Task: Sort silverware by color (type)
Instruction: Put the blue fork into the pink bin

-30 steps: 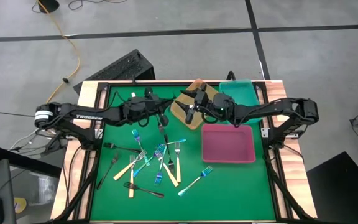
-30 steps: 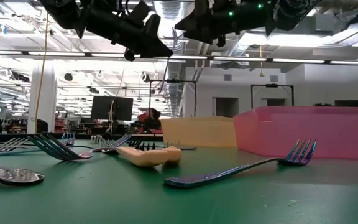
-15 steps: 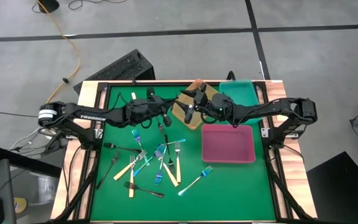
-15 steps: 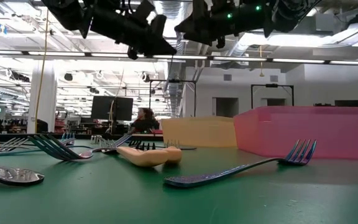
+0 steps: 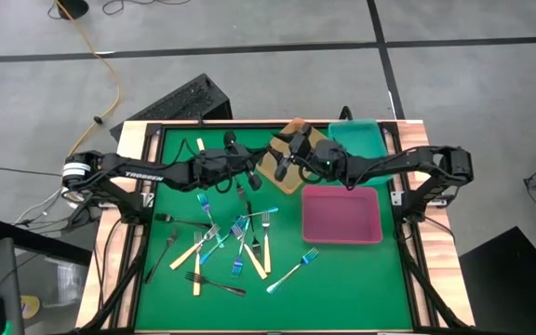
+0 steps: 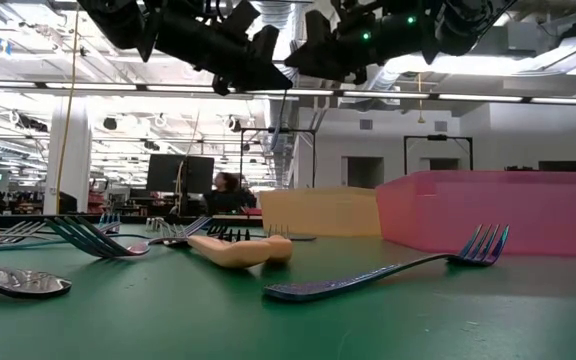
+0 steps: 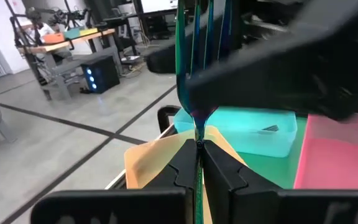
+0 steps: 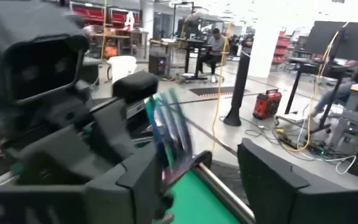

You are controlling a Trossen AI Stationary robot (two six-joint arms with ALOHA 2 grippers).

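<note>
A shiny blue-teal fork [image 7: 199, 68] was pinched in the left claw [image 7: 199, 149], held up over the surface near the orange tray [image 5: 291, 167]. The right claw [image 8: 194, 163] was spread around its tines, so a handover looked underway. Next, a firm right-side grip would be needed before the left let go.

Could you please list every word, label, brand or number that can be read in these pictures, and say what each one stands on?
"TROSSEN": white lettering on the left arm, seen in the high view; small but just legible.
No other text can be read: the screens and signs in the room behind the table, in the low and wrist views, are too small or blurred.
</note>
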